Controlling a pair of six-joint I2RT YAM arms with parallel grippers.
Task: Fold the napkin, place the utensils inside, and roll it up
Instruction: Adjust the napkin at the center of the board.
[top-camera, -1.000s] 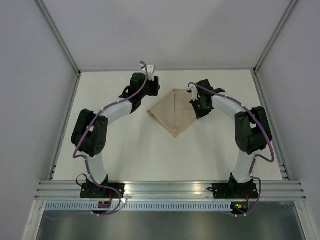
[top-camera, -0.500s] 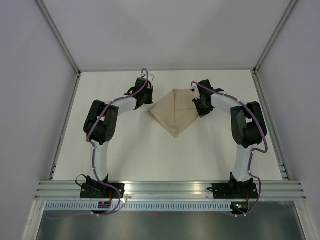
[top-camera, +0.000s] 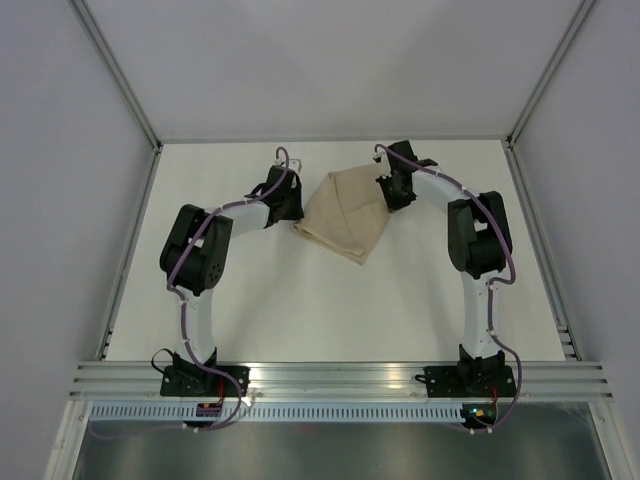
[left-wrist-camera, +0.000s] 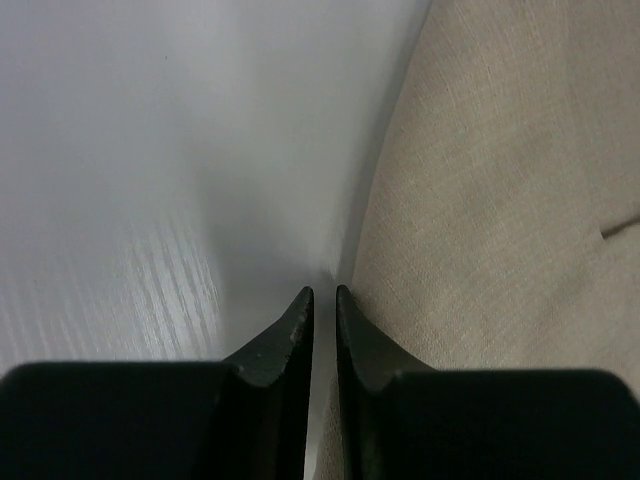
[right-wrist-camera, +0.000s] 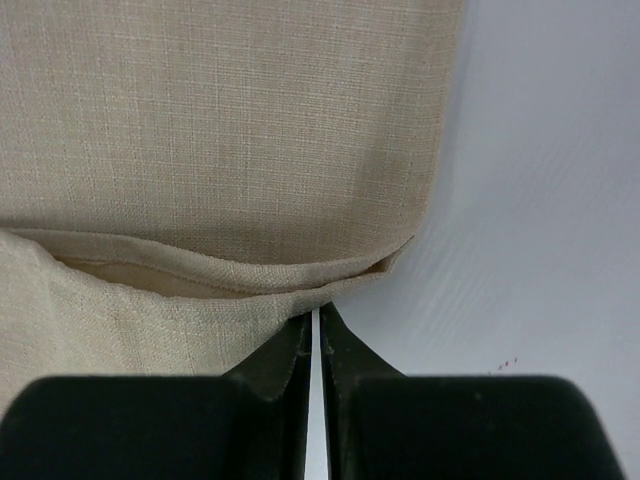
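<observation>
Napkin first: the beige cloth lies at the far middle of the white table, already folded over into an uneven wedge with its point towards the near side and its upper right part looking raised off the surface. No fork shows in any view, so the cloth is the only thing being worked.

At the cloth's far right corner sits the right gripper. Its wrist camera shows the jaws pressed together right where the doubled hem runs in, and the layers curve down into the tips, so I judge it to be pinching that corner. That would explain the lifted look on this side.

On the left edge the left gripper is low against the table, its jaws drawn to a thin slit at the cloth's border. Whether any fabric is caught in that slit I cannot tell. Its place suggests it is there to pin or take the opposite edge while the right side is carried.

Both arms reach far forward and inward, bracketing the cloth from either side. The fold seems unfinished.
</observation>
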